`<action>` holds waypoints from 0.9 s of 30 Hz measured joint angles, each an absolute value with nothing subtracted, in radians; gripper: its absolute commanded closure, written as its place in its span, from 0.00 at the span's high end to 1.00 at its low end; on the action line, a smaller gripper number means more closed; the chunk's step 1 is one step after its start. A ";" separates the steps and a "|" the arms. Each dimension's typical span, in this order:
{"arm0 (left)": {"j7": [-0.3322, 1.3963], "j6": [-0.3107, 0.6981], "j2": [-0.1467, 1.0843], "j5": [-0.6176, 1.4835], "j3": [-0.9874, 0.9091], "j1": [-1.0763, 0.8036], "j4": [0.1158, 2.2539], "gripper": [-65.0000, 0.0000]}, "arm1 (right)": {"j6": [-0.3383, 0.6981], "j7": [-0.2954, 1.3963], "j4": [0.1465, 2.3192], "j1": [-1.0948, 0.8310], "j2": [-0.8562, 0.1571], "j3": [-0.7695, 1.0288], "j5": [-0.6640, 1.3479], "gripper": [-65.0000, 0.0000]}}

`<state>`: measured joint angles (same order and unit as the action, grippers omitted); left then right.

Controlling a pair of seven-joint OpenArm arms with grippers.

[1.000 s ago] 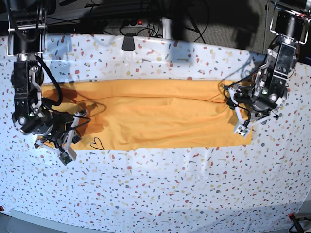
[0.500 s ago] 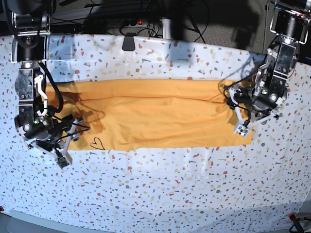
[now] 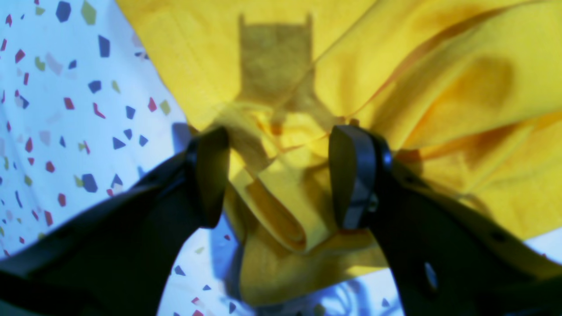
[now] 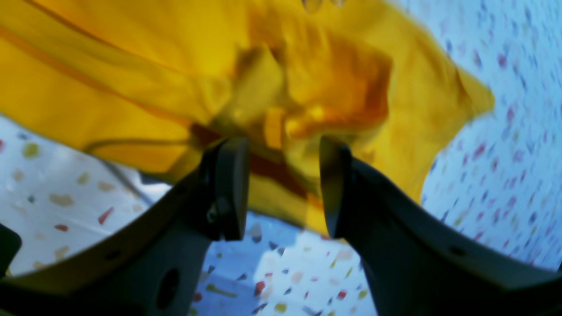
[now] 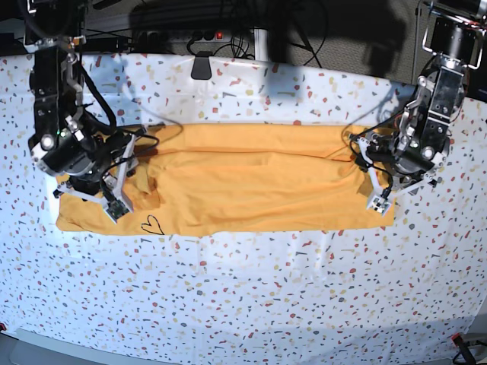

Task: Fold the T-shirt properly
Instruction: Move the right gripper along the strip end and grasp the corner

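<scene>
Left hand (image 3: 279,175) straddling T-shirt (image 3: 439,87) fold

Base view: overhead, looking down, far. Wrist views: close behind each tool (image 3: 279,175) (image 4: 281,188), facing past the tips. Shared in all: T-shirt (image 5: 251,179) cloth on speckled desk (image 5: 251,304).

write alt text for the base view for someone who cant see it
Seen from above, a yellow-orange T-shirt lies folded into a long horizontal band on a speckled white tablecloth, a small black heart outline near its lower left edge. The right gripper sits over the band's left end and the left gripper over its right end.
</scene>
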<state>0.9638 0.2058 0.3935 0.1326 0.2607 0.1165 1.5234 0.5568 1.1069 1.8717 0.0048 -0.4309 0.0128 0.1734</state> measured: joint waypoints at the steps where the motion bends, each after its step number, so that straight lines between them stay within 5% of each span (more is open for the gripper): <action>1: 0.953 0.206 0.393 0.133 0.261 0.117 1.523 0.55 | 0.547 1.084 1.872 -0.015 -0.430 0.013 0.164 0.38; 15: 0.952 0.206 0.393 0.133 0.261 0.117 1.523 0.55 | 0.374 0.912 1.748 -0.067 -0.429 0.013 0.054 0.38; 27: 0.950 0.206 0.393 0.133 0.261 0.117 1.523 0.55 | 0.344 0.845 1.727 -0.043 -0.429 0.013 0.058 0.37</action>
